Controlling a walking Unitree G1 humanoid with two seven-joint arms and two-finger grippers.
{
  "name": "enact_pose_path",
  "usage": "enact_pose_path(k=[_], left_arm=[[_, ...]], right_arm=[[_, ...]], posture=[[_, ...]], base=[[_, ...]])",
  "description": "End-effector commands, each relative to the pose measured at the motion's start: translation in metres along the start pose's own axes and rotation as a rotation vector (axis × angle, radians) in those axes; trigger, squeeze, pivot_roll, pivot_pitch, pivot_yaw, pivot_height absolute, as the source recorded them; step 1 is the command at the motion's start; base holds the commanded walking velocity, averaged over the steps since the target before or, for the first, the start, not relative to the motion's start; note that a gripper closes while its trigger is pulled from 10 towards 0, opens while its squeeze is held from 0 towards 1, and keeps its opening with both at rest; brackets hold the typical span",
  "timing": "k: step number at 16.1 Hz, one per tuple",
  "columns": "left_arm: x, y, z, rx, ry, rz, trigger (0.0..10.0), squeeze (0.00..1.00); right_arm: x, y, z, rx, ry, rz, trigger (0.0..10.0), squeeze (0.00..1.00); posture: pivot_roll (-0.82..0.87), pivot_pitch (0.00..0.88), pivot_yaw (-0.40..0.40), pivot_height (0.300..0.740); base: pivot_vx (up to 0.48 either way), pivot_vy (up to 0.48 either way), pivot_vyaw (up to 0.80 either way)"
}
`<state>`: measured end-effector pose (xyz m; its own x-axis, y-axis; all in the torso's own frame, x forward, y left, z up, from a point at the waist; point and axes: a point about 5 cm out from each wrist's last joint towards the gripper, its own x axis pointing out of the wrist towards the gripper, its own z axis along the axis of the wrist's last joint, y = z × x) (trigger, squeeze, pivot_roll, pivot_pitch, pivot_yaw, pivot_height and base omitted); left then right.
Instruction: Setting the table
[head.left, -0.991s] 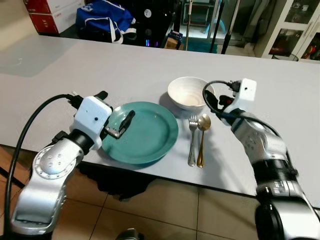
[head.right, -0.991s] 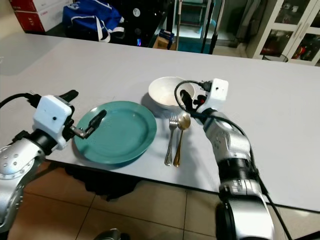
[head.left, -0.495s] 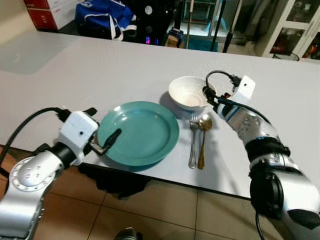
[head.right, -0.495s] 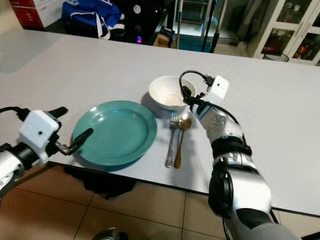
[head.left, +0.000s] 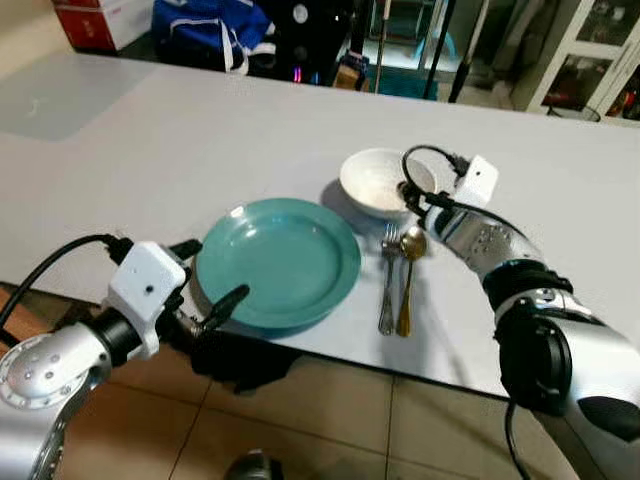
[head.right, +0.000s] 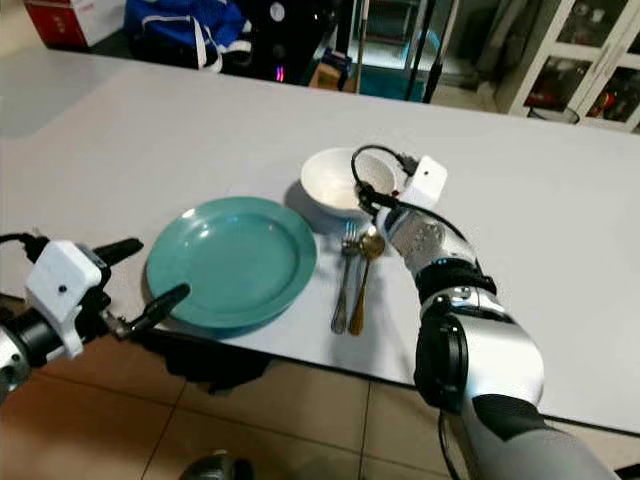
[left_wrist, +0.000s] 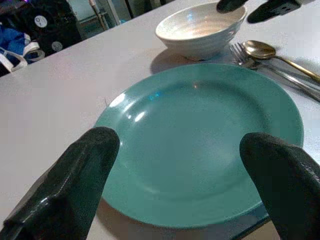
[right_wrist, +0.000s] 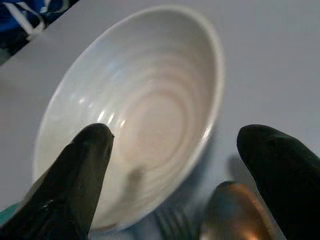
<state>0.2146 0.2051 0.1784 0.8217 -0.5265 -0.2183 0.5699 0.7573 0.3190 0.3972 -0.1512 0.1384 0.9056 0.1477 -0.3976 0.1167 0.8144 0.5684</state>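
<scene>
A teal plate (head.left: 278, 262) lies near the front edge of the grey table (head.left: 150, 140). Behind it to the right stands a white bowl (head.left: 378, 183). A silver fork (head.left: 387, 280) and a gold spoon (head.left: 408, 275) lie side by side to the right of the plate. My left gripper (head.left: 205, 280) is open and holds nothing, just off the table edge at the plate's near-left rim; the left wrist view looks across the plate (left_wrist: 200, 130). My right gripper (head.left: 408, 195) is open at the bowl (right_wrist: 150, 100), one finger over the inside and one outside its right rim.
A blue bag (head.left: 215, 25) and a red box (head.left: 95, 20) sit beyond the table's far edge, with dark equipment and stand legs (head.left: 450, 50) beside them. Glass cabinets (head.left: 590, 60) stand at the back right. Tiled floor (head.left: 350, 430) lies under the near edge.
My left gripper has drawn back off the plate toward the near table edge. My right gripper has lowered at the bowl's rim.
</scene>
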Motion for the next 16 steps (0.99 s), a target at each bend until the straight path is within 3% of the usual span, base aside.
enact_pose_path(k=[1,10,16], left_arm=[[-0.003,0.002,0.004,0.014,-0.004,0.000,10.0,0.00],[-0.005,-0.001,0.004,-0.023,0.004,-0.040,10.0,0.00],[-0.005,-0.003,0.004,-0.028,0.008,-0.055,10.0,0.00]], right_arm=[[0.000,0.009,0.007,0.022,-0.005,0.031,0.0,0.00],[0.004,0.014,-0.011,0.070,0.043,0.021,0.0,0.00],[0.004,0.013,-0.011,0.090,0.036,0.010,0.0,0.00]], posture=[[0.14,0.053,-0.030,0.740],[0.15,0.055,-0.027,0.740],[0.15,0.055,-0.025,0.740]], base=[[0.000,0.000,0.00],[0.000,0.000,0.00],[0.000,0.000,0.00]])
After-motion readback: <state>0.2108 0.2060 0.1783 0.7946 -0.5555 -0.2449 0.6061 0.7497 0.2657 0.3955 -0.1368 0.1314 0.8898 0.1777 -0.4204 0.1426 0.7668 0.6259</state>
